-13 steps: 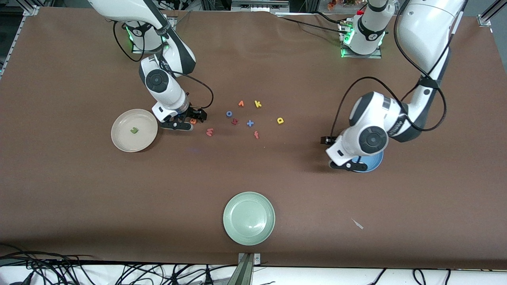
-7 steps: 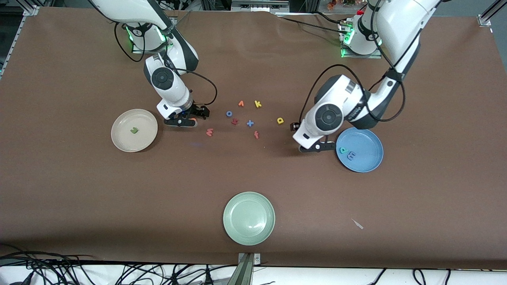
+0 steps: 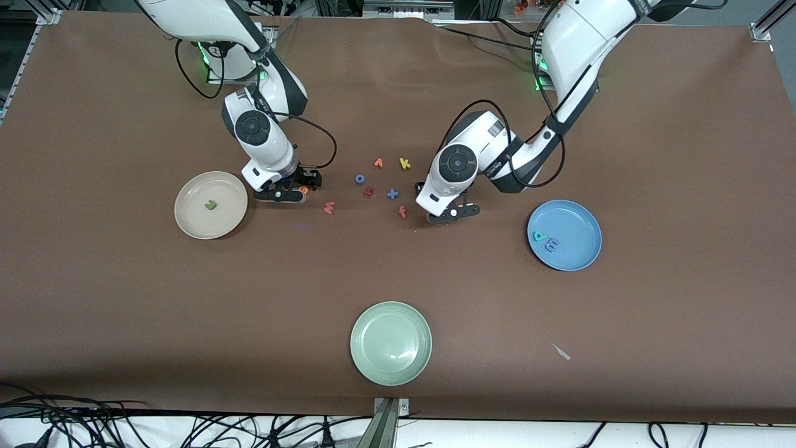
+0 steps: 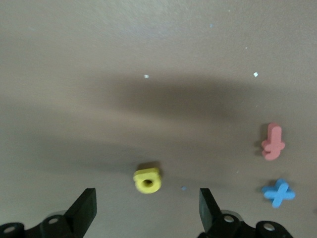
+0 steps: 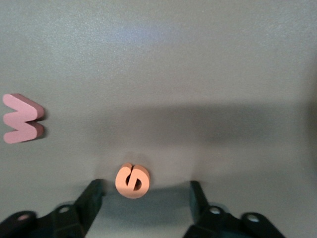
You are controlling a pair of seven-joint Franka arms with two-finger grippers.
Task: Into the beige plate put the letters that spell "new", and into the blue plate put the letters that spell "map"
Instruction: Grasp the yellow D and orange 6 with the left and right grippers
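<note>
Table (image 3: pixel 124 311): brown cover fills the frame; both arms' bases stand along the top edge.
Pale green plate (image 3: pixel 391 343): low centre of the frame, nearest the camera, nothing in it.
Blue plate (image 3: pixel 575 218): mid-height, toward the left arm's end; teal p (image 3: pixel 540 236) and periwinkle m (image 3: pixel 551 244) lie in it, side by side.
Beige plate (image 3: pixel 199 224): mid-height, toward the right arm's end; green n (image 3: pixel 211 204) lies in it.
Left gripper (image 4: pixel 146 191): low over the table at frame centre, fingers spread wide and released, grasping nothing.
Yellow a (image 4: pixel 147 180): flat on the table between the left gripper's fingers, touching neither.
Right gripper (image 5: pixel 144 184): down at the table just beside the beige plate, fingers apart.
Orange e (image 3: pixel 303 190): on the table between those fingers, with a gap on each side.
Salmon w (image 3: pixel 329 208): on the table near the e, slightly nearer the camera.
Loose letters: pink f (image 3: pixel 402 212), blue x (image 3: pixel 392 194), dark red letter (image 3: pixel 369 191), blue o (image 3: pixel 359 178), then orange v (image 3: pixel 378 163) and yellow k (image 3: pixel 405 163) farthest up.
</note>
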